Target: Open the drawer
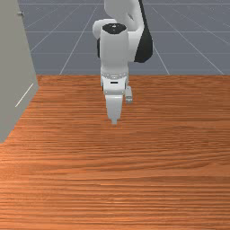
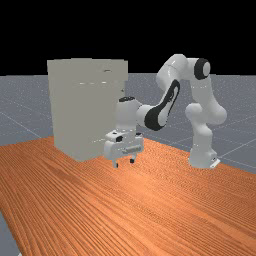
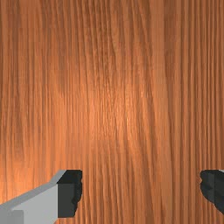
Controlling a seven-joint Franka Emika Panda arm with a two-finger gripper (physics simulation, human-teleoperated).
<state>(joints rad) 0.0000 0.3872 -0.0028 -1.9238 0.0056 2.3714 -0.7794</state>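
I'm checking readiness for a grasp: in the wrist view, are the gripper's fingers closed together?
No, the gripper stands open, its two fingers wide apart, with the table visible between them.

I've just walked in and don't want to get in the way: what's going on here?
The robot arm isn't handling anything right now. Its open gripper hangs over the wooden table, apart from the grey cabinet. The job is to open a drawer, but nothing is gripped yet.
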